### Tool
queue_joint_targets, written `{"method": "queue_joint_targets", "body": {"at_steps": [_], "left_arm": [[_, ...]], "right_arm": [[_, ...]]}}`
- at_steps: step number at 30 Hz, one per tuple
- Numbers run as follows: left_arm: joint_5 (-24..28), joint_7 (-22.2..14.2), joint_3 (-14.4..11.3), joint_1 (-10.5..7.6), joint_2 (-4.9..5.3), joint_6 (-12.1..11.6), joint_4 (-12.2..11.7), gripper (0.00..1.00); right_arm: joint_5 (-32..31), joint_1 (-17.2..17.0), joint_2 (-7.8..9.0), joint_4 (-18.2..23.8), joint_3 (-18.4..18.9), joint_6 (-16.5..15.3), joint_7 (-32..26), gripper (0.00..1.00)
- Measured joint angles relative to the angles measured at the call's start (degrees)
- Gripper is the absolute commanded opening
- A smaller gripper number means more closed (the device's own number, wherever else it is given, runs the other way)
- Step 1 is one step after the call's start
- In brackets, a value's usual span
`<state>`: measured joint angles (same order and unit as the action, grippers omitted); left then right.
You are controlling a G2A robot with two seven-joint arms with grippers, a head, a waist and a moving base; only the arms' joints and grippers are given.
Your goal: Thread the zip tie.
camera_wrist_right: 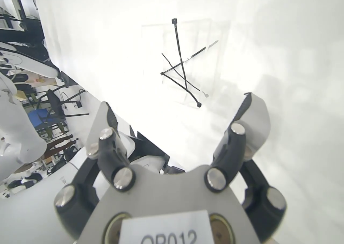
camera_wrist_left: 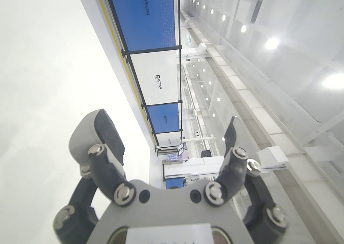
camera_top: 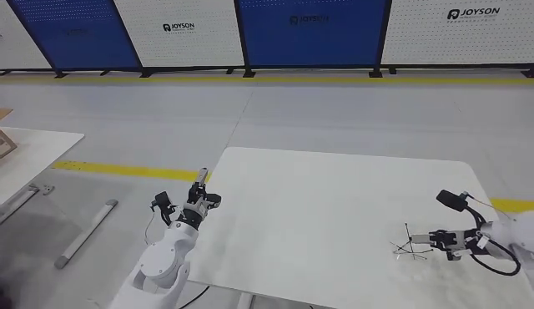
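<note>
Four thin black zip ties [camera_wrist_right: 179, 68] lie crossed over one another on the white table [camera_top: 334, 217], near its right front corner; in the top view they show as a small dark tangle, the zip ties [camera_top: 409, 246]. My right gripper [camera_wrist_right: 178, 102] hangs open just short of them, with nothing between its fingers; from above, the right gripper [camera_top: 420, 242] sits right beside the ties. My left gripper [camera_wrist_left: 172, 124] is open and empty at the table's left edge, pointing away over the floor; in the top view the left gripper [camera_top: 200, 178] is far from the ties.
A faint clear sheet [camera_wrist_right: 188, 62] lies under the ties. The table's rounded front edge [camera_wrist_right: 88, 92] runs close behind the right gripper. Blue and white pegboard panels [camera_top: 309, 21] stand across the floor at the back. Another table [camera_top: 33, 154] stands at the left.
</note>
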<state>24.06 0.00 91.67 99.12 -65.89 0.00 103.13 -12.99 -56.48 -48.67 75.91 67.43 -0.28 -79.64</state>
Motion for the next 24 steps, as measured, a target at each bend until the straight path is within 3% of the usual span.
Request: {"method": "queue_joint_targets", "body": {"at_steps": [11, 12, 13, 15, 24], "left_arm": [[0.00, 0.00, 0.00, 0.00, 0.00, 0.00, 0.00, 1.00], [0.00, 0.00, 0.00, 0.00, 0.00, 0.00, 0.00, 1.00], [0.00, 0.00, 0.00, 0.00, 0.00, 0.00, 0.00, 1.00], [0.00, 0.00, 0.00, 0.00, 0.00, 0.00, 0.00, 1.00], [0.00, 0.00, 0.00, 0.00, 0.00, 0.00, 0.00, 1.00]], "right_arm": [[0.05, -0.05, -0.02, -0.09, 0.16, 0.10, 0.08, 1.00], [0.62, -0.11, -0.01, -0.65, 0.50, 0.11, 0.32, 0.89], [1.89, -0.20, 0.03, -1.63, 1.00, -0.16, 0.56, 0.69], [2.98, -0.33, 0.15, -2.37, 1.51, -0.54, 0.55, 0.50], [3.17, -0.43, 0.70, -3.62, 1.18, 0.62, 0.00, 0.41]]}}
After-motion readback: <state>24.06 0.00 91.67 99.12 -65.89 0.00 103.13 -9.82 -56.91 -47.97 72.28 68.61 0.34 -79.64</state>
